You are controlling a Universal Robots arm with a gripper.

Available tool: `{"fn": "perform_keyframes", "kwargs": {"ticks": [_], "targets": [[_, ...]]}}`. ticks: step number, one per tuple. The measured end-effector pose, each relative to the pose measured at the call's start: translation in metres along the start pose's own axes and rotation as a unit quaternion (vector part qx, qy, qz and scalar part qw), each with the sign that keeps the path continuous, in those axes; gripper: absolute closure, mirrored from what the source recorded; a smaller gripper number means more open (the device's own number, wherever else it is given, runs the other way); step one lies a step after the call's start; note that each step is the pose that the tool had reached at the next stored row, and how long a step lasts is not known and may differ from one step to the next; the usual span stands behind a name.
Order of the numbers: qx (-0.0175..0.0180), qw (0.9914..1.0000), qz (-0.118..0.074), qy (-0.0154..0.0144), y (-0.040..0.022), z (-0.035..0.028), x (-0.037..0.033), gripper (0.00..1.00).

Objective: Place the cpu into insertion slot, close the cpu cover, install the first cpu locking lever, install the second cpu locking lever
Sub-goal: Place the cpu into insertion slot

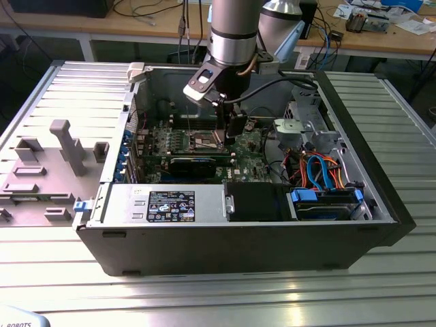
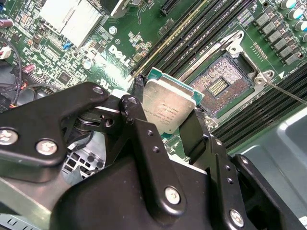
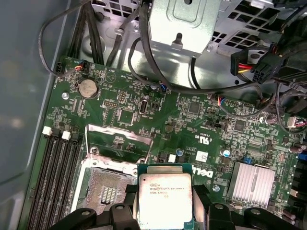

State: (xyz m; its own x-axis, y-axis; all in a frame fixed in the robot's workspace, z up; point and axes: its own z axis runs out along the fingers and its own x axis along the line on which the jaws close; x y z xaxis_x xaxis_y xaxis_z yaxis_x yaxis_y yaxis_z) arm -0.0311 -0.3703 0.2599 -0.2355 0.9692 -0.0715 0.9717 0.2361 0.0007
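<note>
My gripper (image 2: 167, 114) is shut on the cpu (image 2: 169, 106), a flat square chip with a silvery top and green edge, gripped at two opposite sides. In the first wrist view the cpu (image 3: 165, 195) hangs beside and slightly above the insertion slot (image 3: 106, 191), whose dark pin field lies bare. The insertion slot (image 2: 219, 82) sits just past the chip on the green board. The cpu cover (image 3: 118, 140) stands tilted up on its hinge, and in the second wrist view the cover (image 2: 211, 54) is a silvery bar. In the exterior view the gripper (image 1: 229, 135) reaches into the open computer case next to the slot (image 1: 206, 142).
Long black memory slots (image 3: 57, 177) run beside the socket. A finned heatsink (image 3: 252, 181) and black cable bundles (image 3: 158, 67) lie near it. A metal drive cage (image 1: 306, 122) and case walls (image 1: 143, 102) hem the board in. A thin metal lever (image 2: 287, 93) angles off the socket.
</note>
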Motion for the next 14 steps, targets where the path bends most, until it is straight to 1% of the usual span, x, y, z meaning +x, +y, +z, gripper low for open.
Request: {"fn": "perform_keyframes", "kwargs": {"ticks": [14], "targets": [[0.0016,0.99992,0.013,-0.0027,0.0000,0.0004,0.0000,0.46]]}}
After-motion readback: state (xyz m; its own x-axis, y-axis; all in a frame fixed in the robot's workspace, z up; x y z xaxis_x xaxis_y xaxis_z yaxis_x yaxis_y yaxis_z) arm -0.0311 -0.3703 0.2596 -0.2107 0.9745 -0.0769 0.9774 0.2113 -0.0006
